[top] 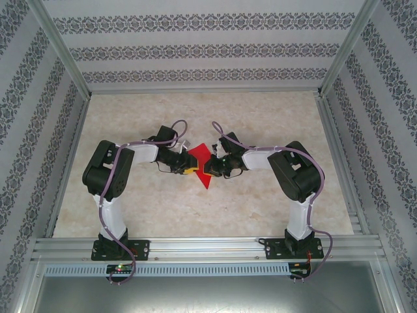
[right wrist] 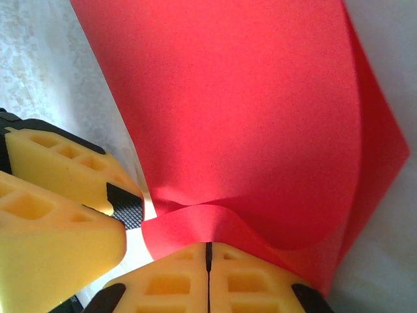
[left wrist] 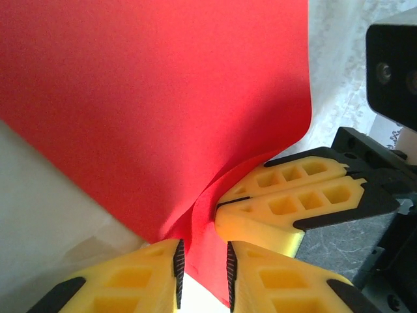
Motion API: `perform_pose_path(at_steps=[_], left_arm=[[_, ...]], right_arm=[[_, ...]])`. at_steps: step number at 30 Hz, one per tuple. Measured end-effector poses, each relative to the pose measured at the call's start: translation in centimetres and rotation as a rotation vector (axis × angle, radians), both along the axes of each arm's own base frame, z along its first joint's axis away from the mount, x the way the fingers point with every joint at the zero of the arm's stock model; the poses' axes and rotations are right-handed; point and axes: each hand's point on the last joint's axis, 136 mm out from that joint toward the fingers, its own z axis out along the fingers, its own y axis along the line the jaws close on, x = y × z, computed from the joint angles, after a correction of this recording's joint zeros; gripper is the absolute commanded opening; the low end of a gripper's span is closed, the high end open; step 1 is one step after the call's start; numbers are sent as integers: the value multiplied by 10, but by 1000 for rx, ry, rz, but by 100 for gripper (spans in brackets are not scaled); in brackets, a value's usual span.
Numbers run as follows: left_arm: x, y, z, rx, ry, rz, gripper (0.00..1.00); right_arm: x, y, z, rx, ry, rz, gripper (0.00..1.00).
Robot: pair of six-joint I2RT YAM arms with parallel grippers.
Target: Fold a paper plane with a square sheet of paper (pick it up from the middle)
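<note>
At centre of the red sheet point(top: 199, 156), our right gripper point(right wrist: 208, 248) pinches to lift; left gripper point(left wrist: 203, 257) straddles it, hold unclear

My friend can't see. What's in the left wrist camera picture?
A bright red sheet of paper curves down to a crumpled pinch near the bottom. The right gripper, reaching in from the right, has its yellow fingers shut on the paper. The left gripper has its yellow fingers apart below, the paper's edge between them.
</note>
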Motion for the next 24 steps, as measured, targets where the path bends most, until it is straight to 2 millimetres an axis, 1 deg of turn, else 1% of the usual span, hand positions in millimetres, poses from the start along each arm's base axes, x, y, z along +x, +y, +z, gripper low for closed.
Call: perform_pose_path(at_steps=[5, 7, 11, 15, 17, 19, 24], left_arm=[[-1, -1, -2, 2, -1, -7, 21], [0, -1, -2, 4, -3, -11, 17], [0, -1, -5, 9, -8, -20, 15], [-1, 0, -6, 21, -8, -28, 9], [-1, 1, -7, 31, -9, -31, 8], [0, 2, -9, 40, -8, -36, 5], [-2, 5, -14, 70, -7, -57, 5]], right_arm=[[0, 0, 0, 0, 0, 0, 6], [0, 0, 0, 0, 0, 0, 6], [0, 0, 0, 0, 0, 0, 6], [0, 0, 0, 0, 0, 0, 6], [0, 0, 0, 0, 0, 0, 6], [0, 0, 0, 0, 0, 0, 7], [0, 0, 0, 0, -4, 4, 10]])
